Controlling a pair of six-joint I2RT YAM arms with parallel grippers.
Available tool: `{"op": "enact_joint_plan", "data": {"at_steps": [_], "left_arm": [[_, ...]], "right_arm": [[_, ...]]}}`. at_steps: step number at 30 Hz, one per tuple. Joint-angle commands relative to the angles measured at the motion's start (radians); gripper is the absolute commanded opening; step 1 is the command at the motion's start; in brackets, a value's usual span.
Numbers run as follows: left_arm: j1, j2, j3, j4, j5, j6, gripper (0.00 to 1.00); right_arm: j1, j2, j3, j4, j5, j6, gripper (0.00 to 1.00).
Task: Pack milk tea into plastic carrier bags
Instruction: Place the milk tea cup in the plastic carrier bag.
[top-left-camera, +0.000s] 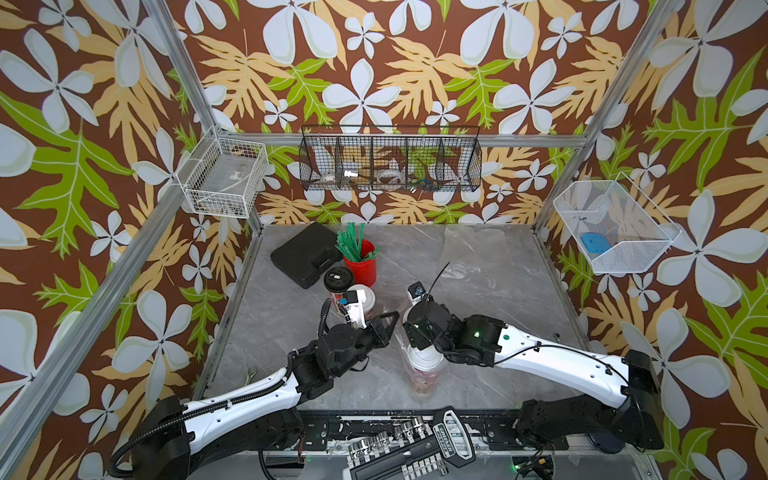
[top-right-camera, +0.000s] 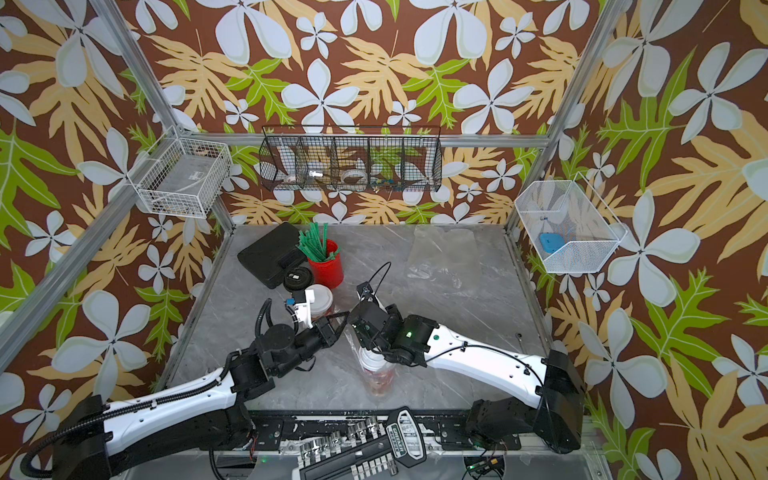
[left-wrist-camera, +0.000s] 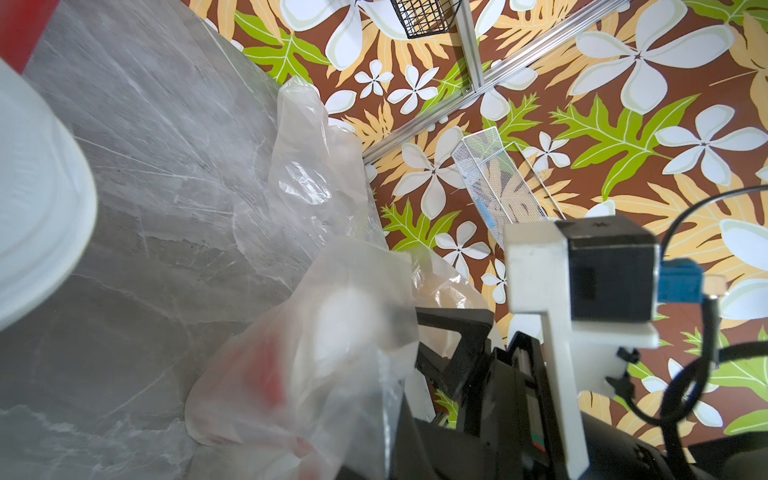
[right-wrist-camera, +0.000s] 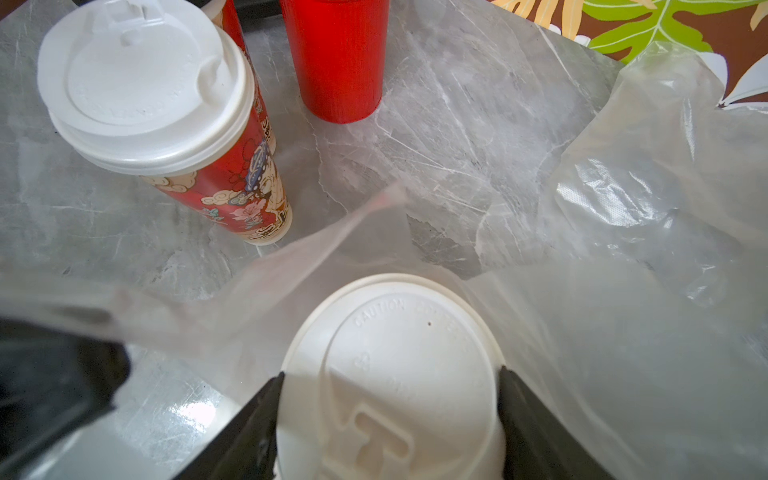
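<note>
While the grey marble table (top-left-camera: 498, 316) carries everything, I place things from the red straw cup (top-left-camera: 360, 266). To its right, toward the back wall, spare carrier bags (top-left-camera: 473, 249) lie flat. Well toward my base from it stands an open carrier bag (top-left-camera: 424, 384) with two white-lidded milk tea cups (top-left-camera: 424, 360) upright inside. Just on my side of the straw cup stand a third white-lidded cup (right-wrist-camera: 166, 124) and a black-lidded cup (top-left-camera: 337, 279), side by side. My left gripper (top-left-camera: 390, 321) is clenched on the bag's rim. My right gripper (right-wrist-camera: 389, 372) straddles one bagged lid; pressing or clear, I cannot tell.
</note>
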Motion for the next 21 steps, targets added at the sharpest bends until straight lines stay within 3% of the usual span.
{"op": "enact_joint_plan", "data": {"at_steps": [1,7,21], "left_arm": [[0.000,-0.004,-0.008,0.020,-0.008,0.005,0.00],[0.001,-0.004,-0.016,0.020,-0.008,0.002,0.00],[0.000,0.002,-0.043,0.032,-0.002,-0.010,0.00]], "right_arm": [[-0.001,-0.006,0.012,-0.076,-0.010,0.011,0.83],[-0.001,-0.017,0.047,-0.110,-0.017,0.015,0.96],[0.000,-0.166,0.160,-0.189,0.032,0.021,0.96]]}}
